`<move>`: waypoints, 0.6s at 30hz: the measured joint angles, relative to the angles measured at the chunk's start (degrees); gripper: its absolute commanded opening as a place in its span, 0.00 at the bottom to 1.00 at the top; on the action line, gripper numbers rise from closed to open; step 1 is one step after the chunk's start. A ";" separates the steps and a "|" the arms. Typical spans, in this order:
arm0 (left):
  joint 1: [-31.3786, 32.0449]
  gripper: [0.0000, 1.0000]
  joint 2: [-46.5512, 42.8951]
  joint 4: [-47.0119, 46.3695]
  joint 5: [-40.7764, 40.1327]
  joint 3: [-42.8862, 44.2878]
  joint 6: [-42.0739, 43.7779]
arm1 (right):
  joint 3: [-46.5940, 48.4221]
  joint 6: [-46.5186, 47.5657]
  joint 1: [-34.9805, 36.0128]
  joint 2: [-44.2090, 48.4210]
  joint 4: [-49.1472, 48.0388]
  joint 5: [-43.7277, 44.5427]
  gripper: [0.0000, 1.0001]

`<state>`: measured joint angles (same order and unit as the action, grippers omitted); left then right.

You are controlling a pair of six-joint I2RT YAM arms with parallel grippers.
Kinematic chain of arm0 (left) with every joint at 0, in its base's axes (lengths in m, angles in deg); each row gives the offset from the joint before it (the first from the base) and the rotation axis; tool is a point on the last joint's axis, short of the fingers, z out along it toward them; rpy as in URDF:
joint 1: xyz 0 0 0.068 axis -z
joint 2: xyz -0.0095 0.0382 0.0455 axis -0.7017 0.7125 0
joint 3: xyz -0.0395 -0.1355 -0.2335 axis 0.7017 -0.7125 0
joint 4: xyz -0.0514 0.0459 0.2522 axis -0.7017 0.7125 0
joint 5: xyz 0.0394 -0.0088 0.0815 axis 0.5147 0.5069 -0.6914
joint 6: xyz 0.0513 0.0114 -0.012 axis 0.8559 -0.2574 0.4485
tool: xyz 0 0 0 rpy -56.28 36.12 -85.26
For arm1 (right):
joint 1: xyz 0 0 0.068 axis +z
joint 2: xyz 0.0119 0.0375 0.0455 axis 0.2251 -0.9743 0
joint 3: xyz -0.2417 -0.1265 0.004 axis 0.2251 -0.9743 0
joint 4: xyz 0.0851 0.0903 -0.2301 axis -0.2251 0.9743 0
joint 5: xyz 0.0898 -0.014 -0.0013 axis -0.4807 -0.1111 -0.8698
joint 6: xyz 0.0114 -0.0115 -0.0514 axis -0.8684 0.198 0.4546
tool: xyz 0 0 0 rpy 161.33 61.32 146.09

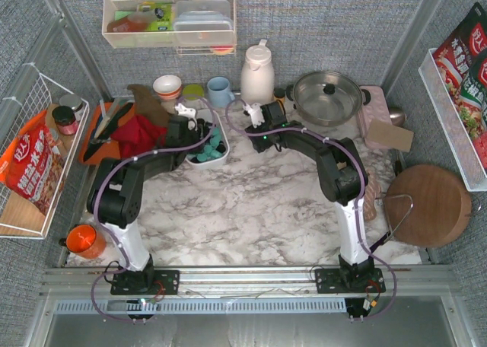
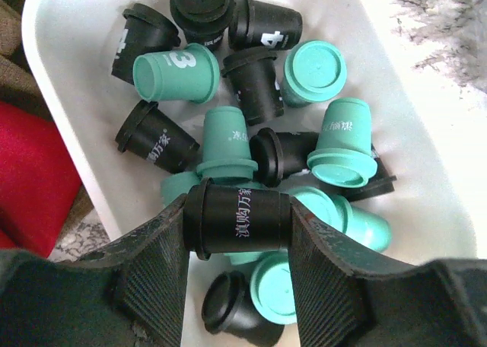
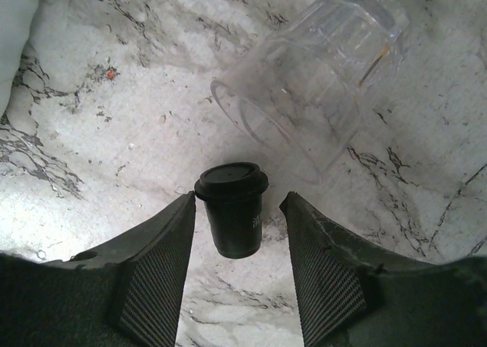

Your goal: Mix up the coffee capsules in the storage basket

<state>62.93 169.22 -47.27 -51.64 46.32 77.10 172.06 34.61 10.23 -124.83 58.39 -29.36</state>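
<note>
The white storage basket point(image 2: 68, 65) holds several teal and black coffee capsules point(image 2: 228, 145) lying jumbled. In the top view it point(image 1: 222, 160) sits left of centre at the back of the table. My left gripper point(image 2: 237, 219) is shut on a black capsule point(image 2: 251, 219), held sideways just above the pile; it shows over the basket in the top view point(image 1: 199, 136). My right gripper point(image 3: 237, 210) is open on either side of another black capsule point(image 3: 233, 214) on the marble table, with a gap on each side. It is just right of the basket in the top view point(image 1: 256, 120).
A clear plastic cup point(image 3: 312, 88) lies on its side just beyond the right gripper. A white jug point(image 1: 257, 73), blue mug point(image 1: 221, 90) and lidded pot point(image 1: 327, 96) stand behind. A red cloth point(image 1: 141, 138) lies left of the basket, a round wooden board point(image 1: 428, 205) at the right.
</note>
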 measured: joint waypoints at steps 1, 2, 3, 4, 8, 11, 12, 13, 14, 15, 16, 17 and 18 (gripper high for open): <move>0.15 0.60 -0.72 0.02 0.04 -0.57 -0.09 | 0.00 0.00 0.00 0.00 0.37 0.00 0.53; 0.31 0.66 -1.46 0.00 0.17 -1.01 -0.22 | 0.00 0.00 0.00 -0.02 0.66 0.00 0.52; 0.50 0.82 -2.29 0.00 0.42 -1.38 -0.22 | 0.00 0.00 0.00 -0.04 0.92 0.00 0.50; 0.72 0.97 -3.30 -0.22 0.63 -1.77 -0.33 | 0.00 0.00 0.00 -0.04 1.22 0.00 0.49; 1.81 0.99 -7.72 -2.34 1.64 -3.39 -0.74 | 0.00 -0.02 0.07 -0.04 2.12 0.02 0.41; 2.34 0.99 -10.45 -3.39 1.64 -4.00 -0.37 | -0.02 -0.42 0.07 -0.04 2.16 0.02 0.37; 2.49 0.99 -11.52 -3.58 1.49 -4.31 -0.37 | -0.17 -0.42 0.07 0.04 2.05 0.02 0.36; 2.54 0.99 -12.31 -3.78 1.36 -4.61 -0.24 | -0.46 -0.44 0.07 0.20 1.88 0.04 0.34; 2.60 0.99 -13.20 -4.24 0.98 -5.09 -0.07 | -0.90 -0.66 0.07 0.46 1.66 0.07 0.32; 2.64 0.99 -14.10 -4.39 0.42 -5.66 0.04 | -1.33 -0.83 0.07 0.79 1.55 0.07 0.31; 2.80 0.99 -15.04 -4.61 -0.02 -6.32 0.02 | -1.90 -1.11 0.09 1.22 1.51 0.15 0.29; 2.86 0.99 -16.13 -4.70 -0.35 -7.06 0.02 | -2.47 -1.29 0.11 1.70 1.51 0.26 0.27; 2.99 0.99 -17.11 -4.81 -0.50 -7.72 0.02 | -3.02 -1.49 0.11 2.23 1.51 0.26 0.26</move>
<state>65.93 152.10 -52.08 -52.14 38.61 77.12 169.04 33.12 10.34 -122.60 59.90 -29.10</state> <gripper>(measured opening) 0.992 0.321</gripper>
